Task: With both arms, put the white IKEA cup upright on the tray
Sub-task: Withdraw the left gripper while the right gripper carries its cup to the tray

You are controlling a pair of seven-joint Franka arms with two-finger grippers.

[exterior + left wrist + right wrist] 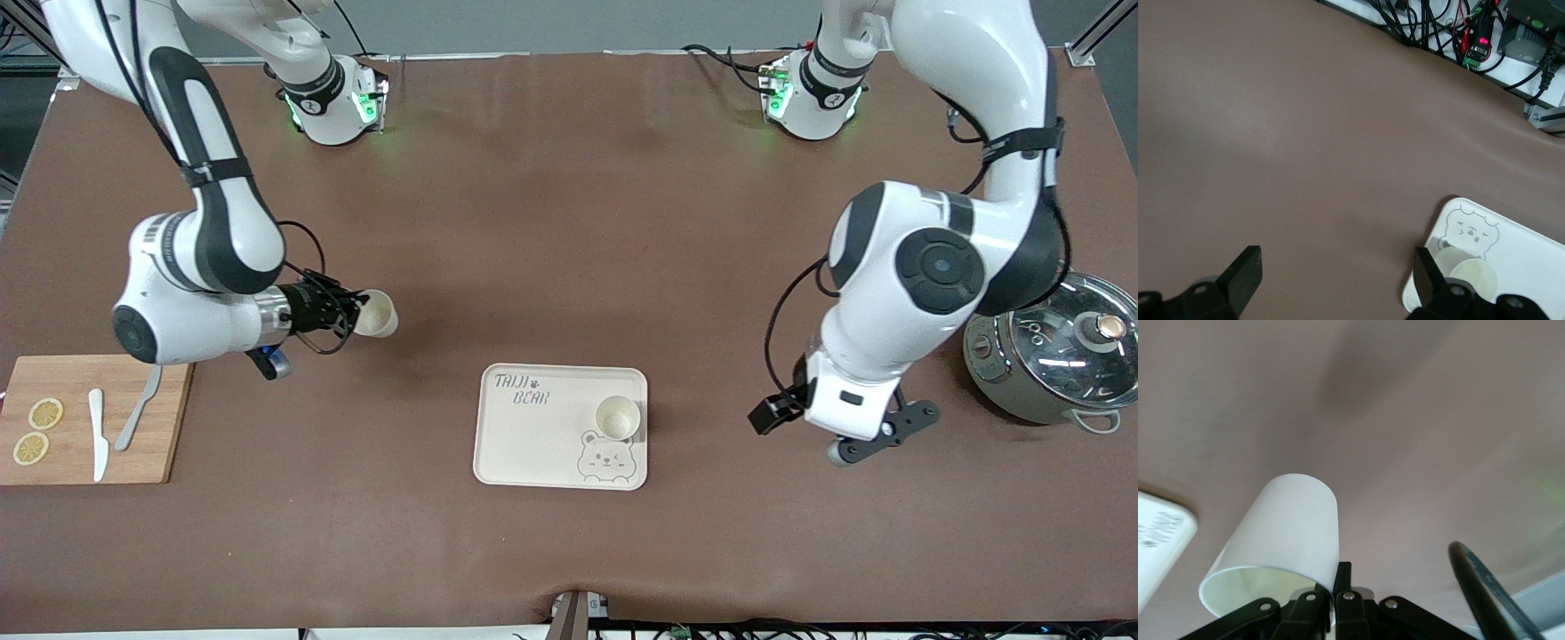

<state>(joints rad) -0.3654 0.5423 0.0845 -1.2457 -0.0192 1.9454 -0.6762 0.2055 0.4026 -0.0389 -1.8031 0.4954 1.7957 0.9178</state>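
While one white cup [617, 416] already stands upright on the tray [533, 444], near the winking bear drawing [603, 459] at the corner toward the left arm's end, a second white cup [375, 314] is clamped by its rim in the right gripper [348, 313], whose fingers pinch the wall so the cup hangs tilted, mouth up, in the air over bare table, toward the right arm's end. That tilted hold probably means the cup must be levelled before it can join the other. The left gripper [876, 440] hangs high over the table between the tray and a lidded pot [1058, 356], its jaws spread wide and holding nothing, which suits an arm that is finished with its own cup. A brown mat [569, 222] covers the whole tabletop. A wooden cutting board [169, 427] with lemon slices [37, 431], a white knife [98, 436] and a grey utensil [138, 413] lies nearer the front camera than the held cup.
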